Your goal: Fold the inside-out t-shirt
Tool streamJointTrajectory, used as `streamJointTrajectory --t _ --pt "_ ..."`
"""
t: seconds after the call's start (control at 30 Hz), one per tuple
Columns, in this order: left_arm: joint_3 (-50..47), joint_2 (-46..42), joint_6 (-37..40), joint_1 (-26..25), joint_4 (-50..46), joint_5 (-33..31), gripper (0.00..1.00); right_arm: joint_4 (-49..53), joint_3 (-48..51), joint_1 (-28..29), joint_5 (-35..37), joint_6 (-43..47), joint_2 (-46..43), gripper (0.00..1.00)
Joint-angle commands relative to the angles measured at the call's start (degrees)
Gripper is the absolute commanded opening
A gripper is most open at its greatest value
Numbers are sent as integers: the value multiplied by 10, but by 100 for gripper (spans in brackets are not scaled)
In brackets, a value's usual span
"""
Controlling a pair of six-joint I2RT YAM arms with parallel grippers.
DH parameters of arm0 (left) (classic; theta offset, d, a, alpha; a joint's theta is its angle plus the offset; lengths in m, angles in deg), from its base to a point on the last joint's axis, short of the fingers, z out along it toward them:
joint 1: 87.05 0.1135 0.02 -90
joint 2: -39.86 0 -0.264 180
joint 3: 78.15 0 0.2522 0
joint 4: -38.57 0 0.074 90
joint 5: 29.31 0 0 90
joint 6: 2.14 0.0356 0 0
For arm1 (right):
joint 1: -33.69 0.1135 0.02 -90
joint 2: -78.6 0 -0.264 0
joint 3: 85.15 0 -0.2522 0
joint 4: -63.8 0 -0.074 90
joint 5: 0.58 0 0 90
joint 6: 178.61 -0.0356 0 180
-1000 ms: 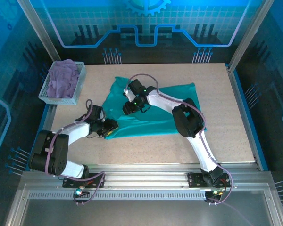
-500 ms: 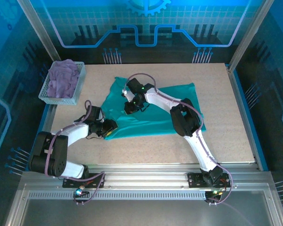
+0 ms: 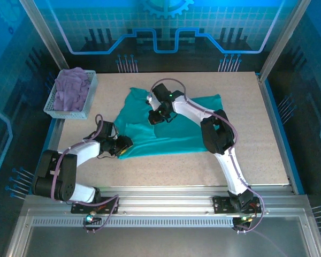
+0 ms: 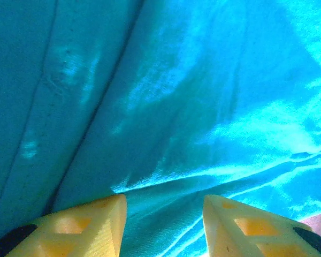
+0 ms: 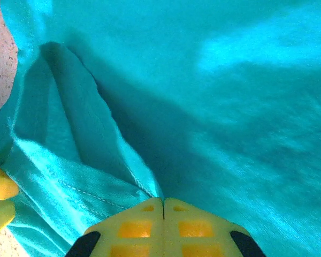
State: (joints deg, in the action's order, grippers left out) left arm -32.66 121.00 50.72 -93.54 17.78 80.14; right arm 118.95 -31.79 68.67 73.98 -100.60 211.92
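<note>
Teal soft cloth t-shirt (image 3: pixel 176 136): spread flat, centre of speckled beige table (image 3: pixel 257 155). Right gripper (image 5: pixel 163 206): fingers pressed together, apparently pinching a raised fold. Left gripper (image 4: pixel 163 214): at near-left hem, fingers half apart, gripping nothing.

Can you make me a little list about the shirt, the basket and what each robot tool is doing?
Shirt: teal t-shirt, spread on the table, rumpled on its left side
Left tool: open, low over the shirt's near left corner
Right tool: shut, seems to pinch a raised fold of the shirt
Basket: at the table's far left, with a purple cloth inside
</note>
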Motion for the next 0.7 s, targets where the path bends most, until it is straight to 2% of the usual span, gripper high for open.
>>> streamJointTrajectory --t 0.0,0.07,0.2,0.27,0.5,0.67 --pt "-15 4 16 9 -22 -7 44 11 -1 -10 29 -20 -13 13" --pt "-12 6 16 9 -23 -6 44 21 -13 -15 38 -28 -8 23" --pt "-2 6 16 9 -27 -7 44 56 -27 -30 74 -40 -12 26" --pt "5 3 14 9 -29 -6 44 57 -1 -41 85 -39 -36 25" --pt "55 -18 14 8 -46 -9 52 -1 217 -68 113 -6 -217 28" --pt "99 -34 25 -10 -39 -21 54 -26 366 -128 112 -5 -332 31"
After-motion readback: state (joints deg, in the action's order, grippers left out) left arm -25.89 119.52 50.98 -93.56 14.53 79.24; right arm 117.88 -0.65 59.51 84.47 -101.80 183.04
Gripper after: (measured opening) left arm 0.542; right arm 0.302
